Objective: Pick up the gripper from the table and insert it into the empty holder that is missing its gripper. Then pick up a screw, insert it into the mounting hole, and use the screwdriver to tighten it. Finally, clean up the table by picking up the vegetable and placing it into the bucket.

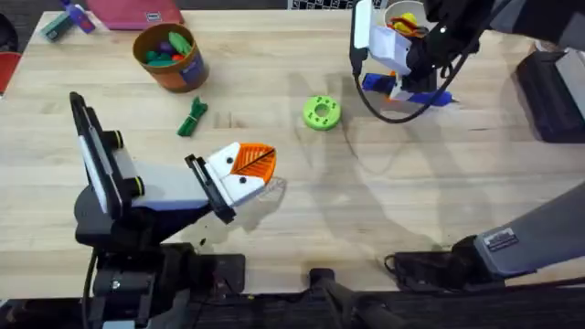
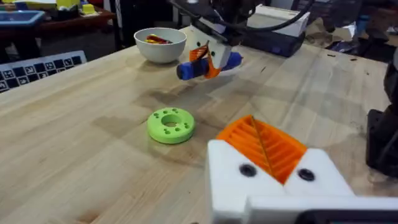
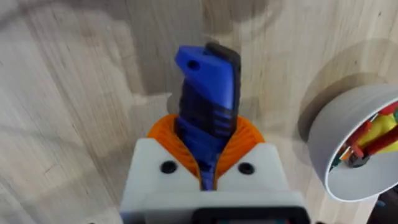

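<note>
My right gripper point(image 1: 409, 80) is at the far right of the table, shut on a blue and black part point(image 3: 208, 99) that sticks out beyond its orange pads point(image 3: 245, 134); I cannot tell whether this is the screwdriver or the task's gripper. The same blue part point(image 2: 208, 64) hangs just above the table beside a white bowl point(image 2: 160, 43) of small coloured pieces. A green ring with holes point(image 1: 321, 112) lies mid-table. My left gripper point(image 1: 251, 164) hovers near the table's centre-left, shut with nothing in it. A green vegetable point(image 1: 193, 117) lies beside the brown bucket point(image 1: 169, 57).
The bucket holds several coloured vegetables. A black box point(image 1: 553, 91) sits at the right edge. A red item point(image 1: 137, 11) and small tools lie at the far left. Open wood lies between the green ring point(image 2: 171, 124) and my left gripper point(image 2: 266, 146).
</note>
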